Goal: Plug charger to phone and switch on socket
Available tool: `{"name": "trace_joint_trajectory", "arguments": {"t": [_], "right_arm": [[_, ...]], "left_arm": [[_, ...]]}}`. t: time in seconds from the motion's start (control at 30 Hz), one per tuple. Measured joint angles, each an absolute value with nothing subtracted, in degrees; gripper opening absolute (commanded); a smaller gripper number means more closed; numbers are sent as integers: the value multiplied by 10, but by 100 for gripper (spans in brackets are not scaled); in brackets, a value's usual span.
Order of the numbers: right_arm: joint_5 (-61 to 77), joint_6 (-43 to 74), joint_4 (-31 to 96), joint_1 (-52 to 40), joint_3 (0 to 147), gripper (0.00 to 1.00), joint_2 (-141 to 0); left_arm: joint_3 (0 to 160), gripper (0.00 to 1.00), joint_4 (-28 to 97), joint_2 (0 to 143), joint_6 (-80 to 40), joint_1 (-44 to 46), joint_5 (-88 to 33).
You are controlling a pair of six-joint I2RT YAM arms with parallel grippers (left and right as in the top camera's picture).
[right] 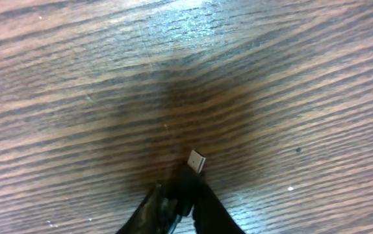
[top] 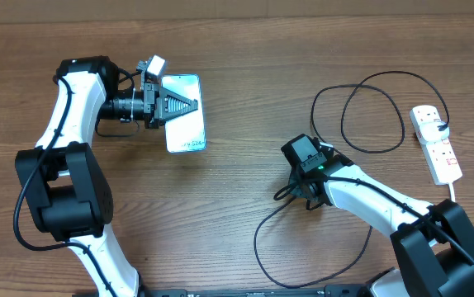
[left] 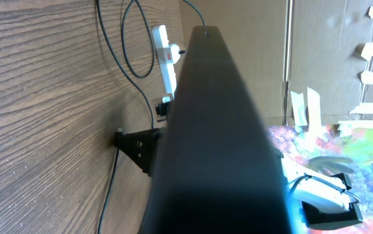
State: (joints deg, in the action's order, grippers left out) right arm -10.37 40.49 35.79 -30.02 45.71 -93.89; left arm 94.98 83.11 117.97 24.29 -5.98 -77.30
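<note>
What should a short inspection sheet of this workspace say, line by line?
Surface: wooden table, bare grain.
Job's things: phone screen lit, not plugged in; charger tip free, pointing at the table; socket at the right edge.
Clutter: nothing seen.
Tools: left tool shut on the phone; right tool shut on the charger near its tip.
Cables: charger loops across the table toward the socket; white cord leaves the socket.
Surroundings: cardboard behind the table.

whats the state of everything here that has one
phone: screen lit, nothing plugged in
charger: tip free of phone, far end in socket
socket: charger plugged in, switch position unclear
left pincer: shut on phone
right pincer: shut on charger tip
</note>
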Motion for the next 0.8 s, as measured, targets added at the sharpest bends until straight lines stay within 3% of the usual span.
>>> {"name": "trace_joint_trajectory", "arguments": {"t": [0.23, 0.37, 0.43, 0.5, 0.8], "right_arm": [[-98, 404, 356, -300, 458, 4, -939], [-98, 405, 356, -300, 458, 4, -939], [-94, 406, 356, -297, 458, 20, -939], [-83, 405, 355, -289, 460, 29, -940], [-20, 403, 339, -217, 464, 21, -943]], "left_arm": [[950, 4, 831, 1180, 243, -60, -773], [950, 4, 831, 1180, 243, -60, -773], [950, 4, 831, 1180, 243, -60, -773], [950, 4, 831, 1180, 243, -60, -773], [950, 4, 831, 1180, 240, -60, -773]]}}
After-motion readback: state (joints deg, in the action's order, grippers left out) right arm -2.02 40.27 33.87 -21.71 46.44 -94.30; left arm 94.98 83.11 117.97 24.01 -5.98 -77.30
